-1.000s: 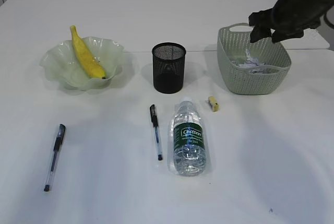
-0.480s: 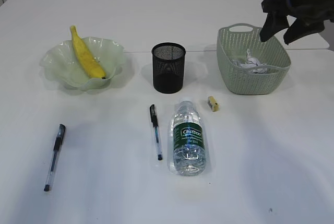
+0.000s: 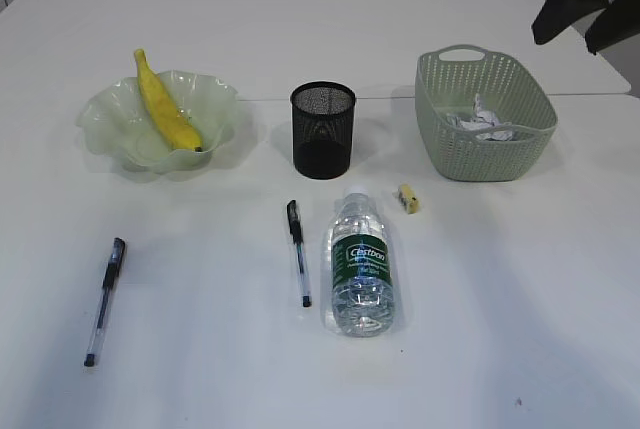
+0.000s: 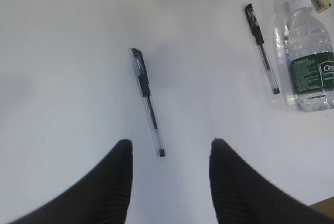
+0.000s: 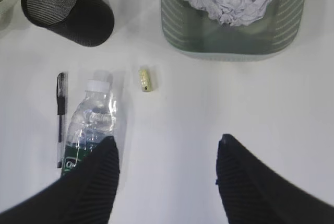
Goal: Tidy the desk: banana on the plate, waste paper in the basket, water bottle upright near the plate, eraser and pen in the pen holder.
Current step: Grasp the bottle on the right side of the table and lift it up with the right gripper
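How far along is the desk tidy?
Done: banana lies on the plate; waste paper sits in the basket. In hand: nothing; both hands open, right hand raised beside the basket. Left: water bottle lies flat; eraser and two pens lie outside the pen holder.

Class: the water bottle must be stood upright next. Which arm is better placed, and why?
Right, probably. The right pincer is open with the lying water bottle just below-left in its view; the left pincer hovers over a pen.

Left gripper (image 4: 169, 148) agape; right gripper (image 5: 167, 145) agape, raised.
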